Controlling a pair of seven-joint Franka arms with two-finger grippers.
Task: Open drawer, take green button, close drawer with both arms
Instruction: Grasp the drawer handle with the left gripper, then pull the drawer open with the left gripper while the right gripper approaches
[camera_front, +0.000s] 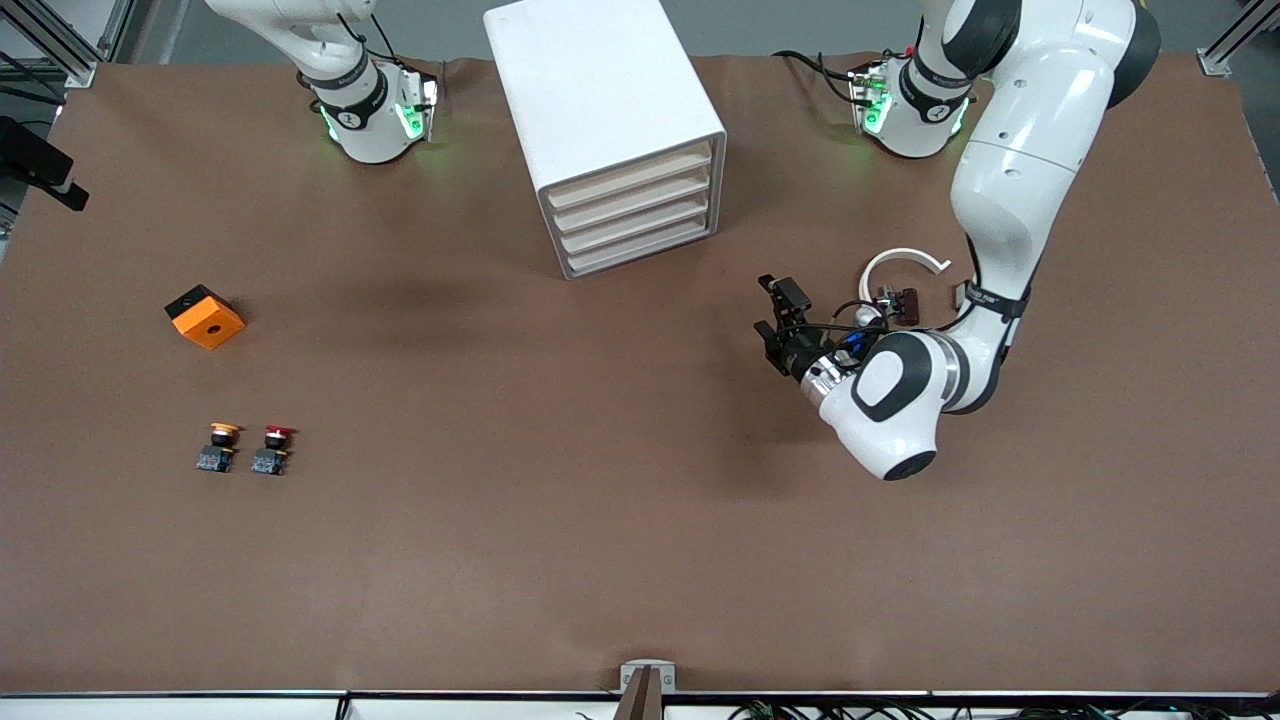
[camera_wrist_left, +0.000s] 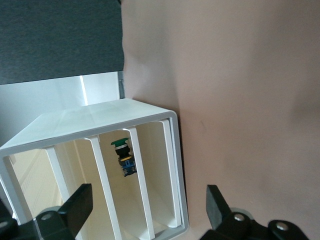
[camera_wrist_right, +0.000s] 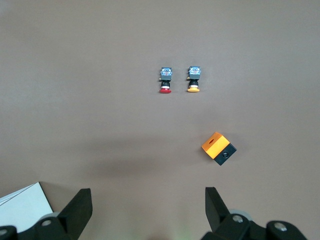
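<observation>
The white cabinet (camera_front: 600, 100) stands in the middle of the table, all four cream drawer fronts flush. My left gripper (camera_front: 766, 305) hovers just in front of those fronts, open and holding nothing. In the left wrist view the gripper (camera_wrist_left: 148, 197) faces the cabinet (camera_wrist_left: 100, 117). The green-capped button (camera_wrist_left: 120, 144) lies inside the drawer (camera_wrist_left: 117, 210), apparently second up from the table (camera_front: 640, 222), partly hidden by a front. My right gripper (camera_wrist_right: 147, 197) hangs open high over the table beside the cabinet (camera_wrist_right: 25, 205). Its fingers show at the left edge of the front view.
A yellow-capped button (camera_front: 218, 445) and a red-capped button (camera_front: 272, 448) stand side by side toward the right arm's end, nearer the front camera. An orange block (camera_front: 205, 316) lies farther back. A white curved piece (camera_front: 905, 262) sits by the left arm's forearm.
</observation>
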